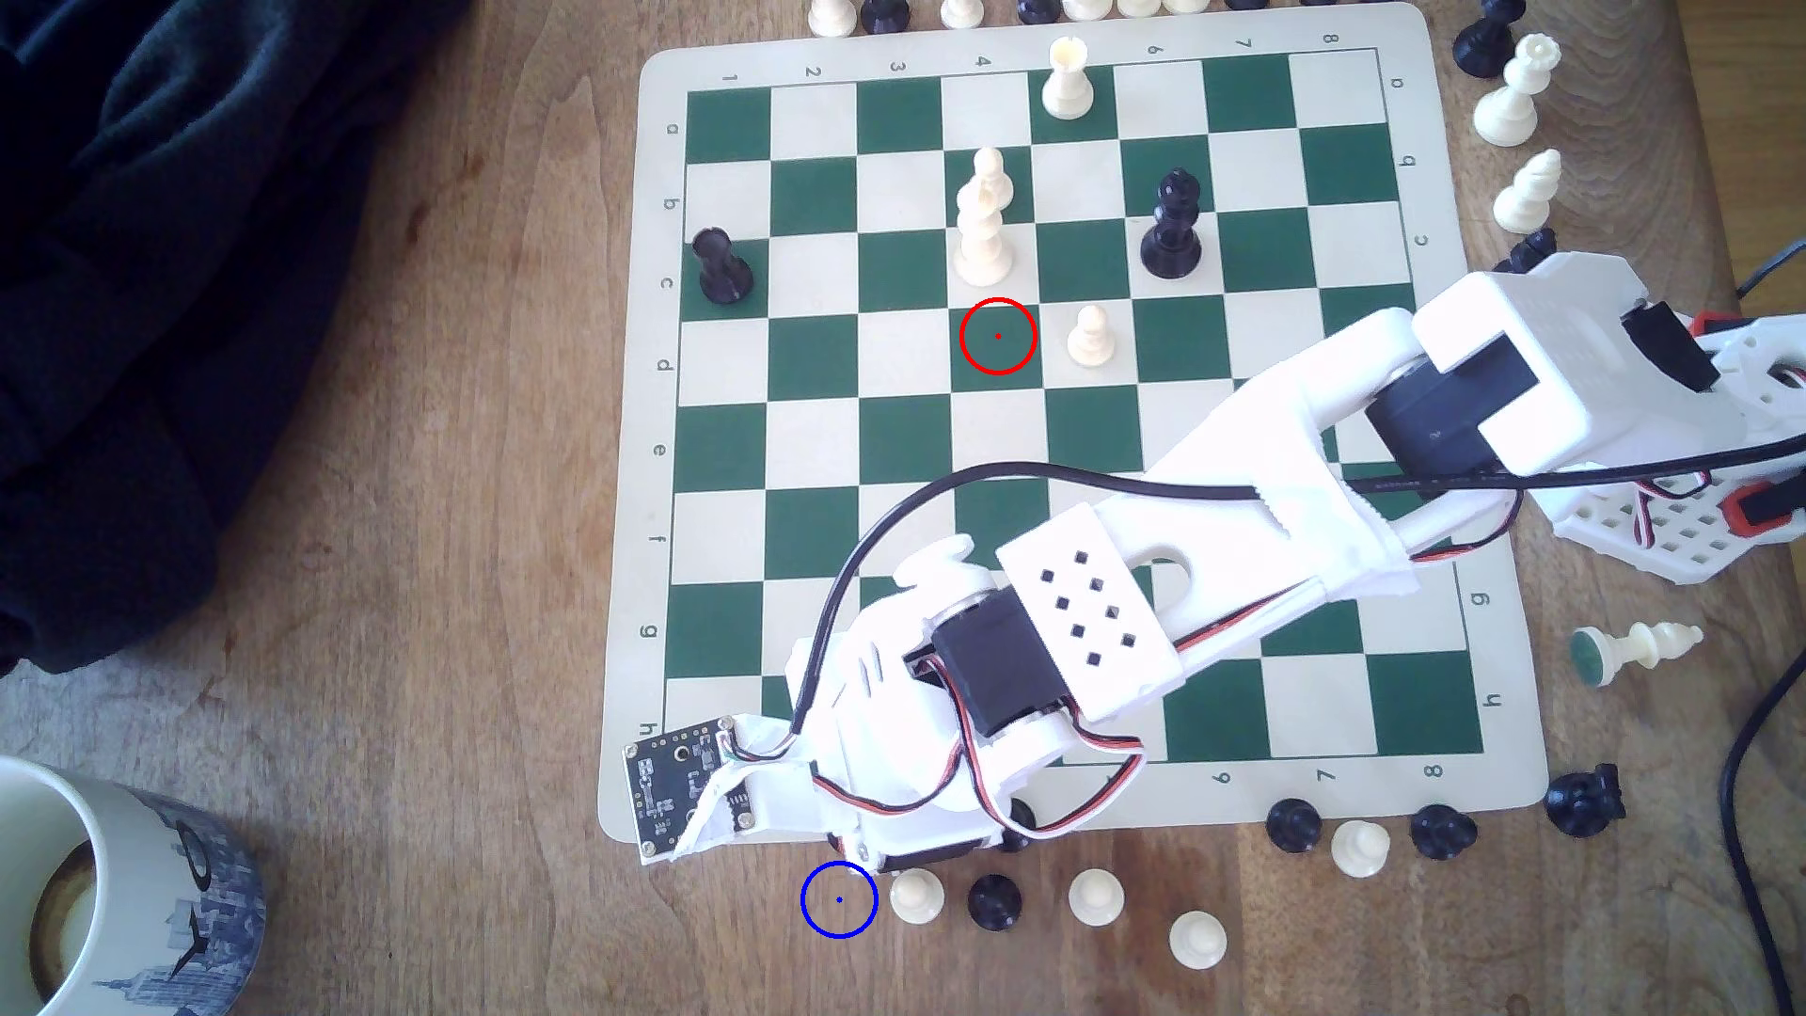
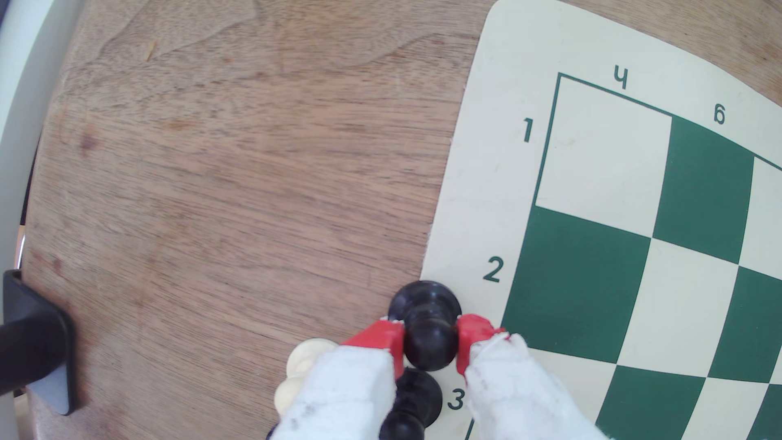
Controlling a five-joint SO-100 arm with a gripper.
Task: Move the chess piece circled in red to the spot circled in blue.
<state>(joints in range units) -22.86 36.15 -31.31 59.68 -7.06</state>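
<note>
Carrying stage: pawn [image 2: 429, 338] is pinched at its head by the gripper [image 2: 430, 343]; it should be lowered upright inside the blue ring [image 1: 838, 900], clear of the cream pawn [image 1: 917, 896].

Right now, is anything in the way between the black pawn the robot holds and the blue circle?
Nothing visible does. The gripper grips the black pawn, and the blue circle holds only bare wood. A cream pawn stands close beside it, on the exterior view's right.

Exterior view: overhead, looking down on whole board [image 1: 1036, 430] and surface [image 1: 391, 488]. Wrist view: close, looking down past tool [image 2: 430, 345]. Shared: board corner by rows g–h.
</note>
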